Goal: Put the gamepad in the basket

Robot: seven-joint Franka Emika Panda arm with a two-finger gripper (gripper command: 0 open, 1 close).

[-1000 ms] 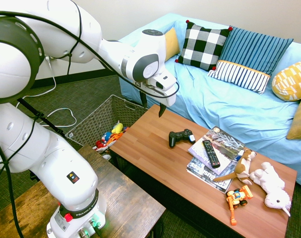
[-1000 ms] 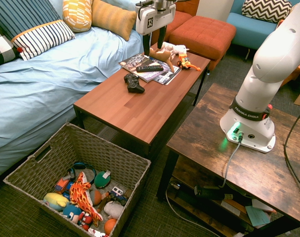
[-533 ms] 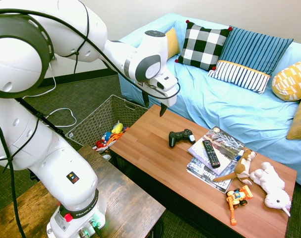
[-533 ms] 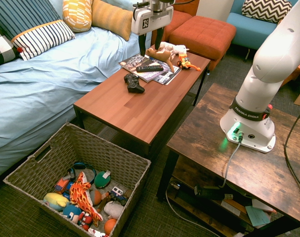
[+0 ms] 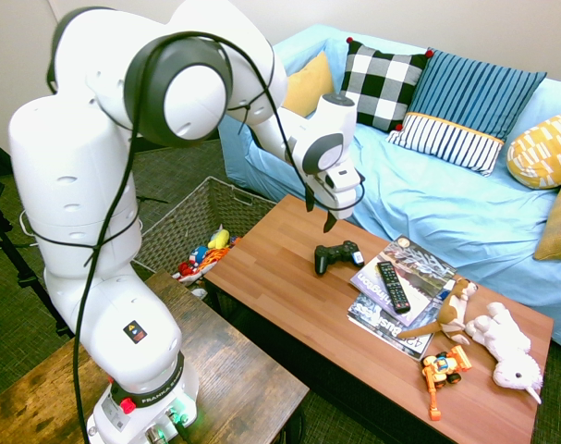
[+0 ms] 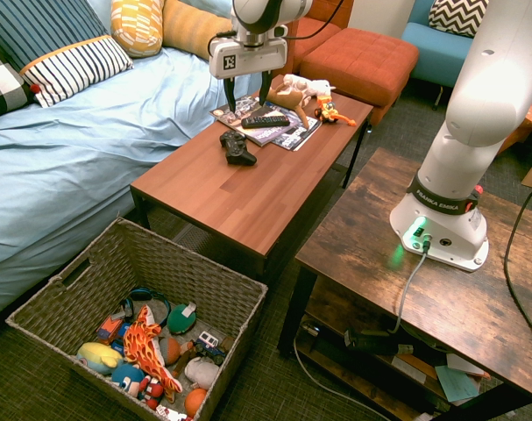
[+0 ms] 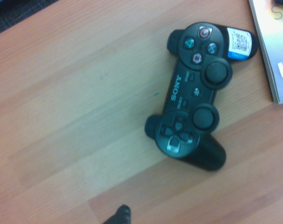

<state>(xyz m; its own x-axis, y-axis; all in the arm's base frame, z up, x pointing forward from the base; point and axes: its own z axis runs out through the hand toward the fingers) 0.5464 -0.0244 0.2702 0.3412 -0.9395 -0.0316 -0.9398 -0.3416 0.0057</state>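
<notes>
The black gamepad (image 5: 338, 255) lies flat on the wooden coffee table (image 5: 275, 282), beside a stack of magazines. The wrist view looks straight down on the gamepad (image 7: 192, 116), buttons up. My gripper (image 5: 319, 214) hangs open well above the table, over and slightly to the sofa side of the gamepad (image 6: 237, 147), not touching it. From the other side the gripper (image 6: 245, 95) shows its two fingers spread apart with nothing between them. The wicker basket (image 6: 68, 298) stands on the floor beyond the table's end, holding several colourful toys.
A long black remote (image 5: 393, 285) lies on the magazines (image 5: 400, 305). Plush animals (image 5: 502, 347) and an orange toy (image 5: 444, 367) sit at the table's far end. The blue sofa (image 5: 428, 199) with pillows runs along the table's far side.
The arm has swung along the table from its basket end towards the gamepad and come lower. The gripper now hangs well above the gamepad, still open.
</notes>
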